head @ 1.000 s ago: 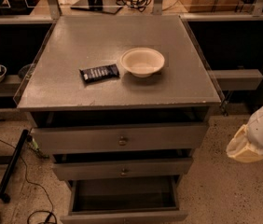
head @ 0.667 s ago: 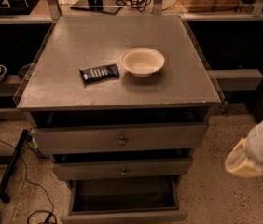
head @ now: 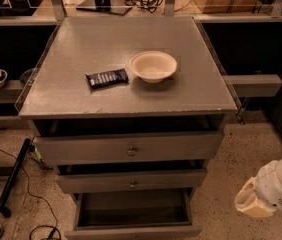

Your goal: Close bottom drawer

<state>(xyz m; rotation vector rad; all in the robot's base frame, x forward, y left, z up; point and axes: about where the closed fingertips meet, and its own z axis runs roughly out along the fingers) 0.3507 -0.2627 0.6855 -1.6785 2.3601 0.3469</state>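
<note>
Now | bottom drawer (head: 131, 211) stands open | claw (head: 255, 204) lower right, floor (head: 221, 194) between | grip: closed

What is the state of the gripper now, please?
Gripper: closed; it is low at the right, apart from the bottom drawer.

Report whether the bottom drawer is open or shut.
Open: the bottom drawer sticks out farthest of the three, its inside exposed. The gripper hangs at lower right, apart from the cabinet.
</note>
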